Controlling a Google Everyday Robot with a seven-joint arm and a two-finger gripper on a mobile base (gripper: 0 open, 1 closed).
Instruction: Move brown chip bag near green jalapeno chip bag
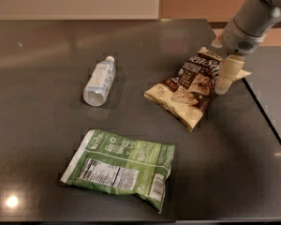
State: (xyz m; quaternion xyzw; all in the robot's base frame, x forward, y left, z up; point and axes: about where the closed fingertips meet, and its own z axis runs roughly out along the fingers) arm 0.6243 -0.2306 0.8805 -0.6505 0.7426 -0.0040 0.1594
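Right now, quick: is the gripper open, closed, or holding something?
Gripper: down at the right edge of the brown chip bag; it is open, not holding the bag.

The robot's arm [258, 14] is a fat, round tube, light grey and smooth. It shows in the far right corner. Its end is a wider round part in darker grey, with a few tiny dark dots near the rim. Below that hangs the tool [224, 78], at the far right of the desk [47, 139]. The tool is pale cream, like butter, and blocky with soft rounded edges.
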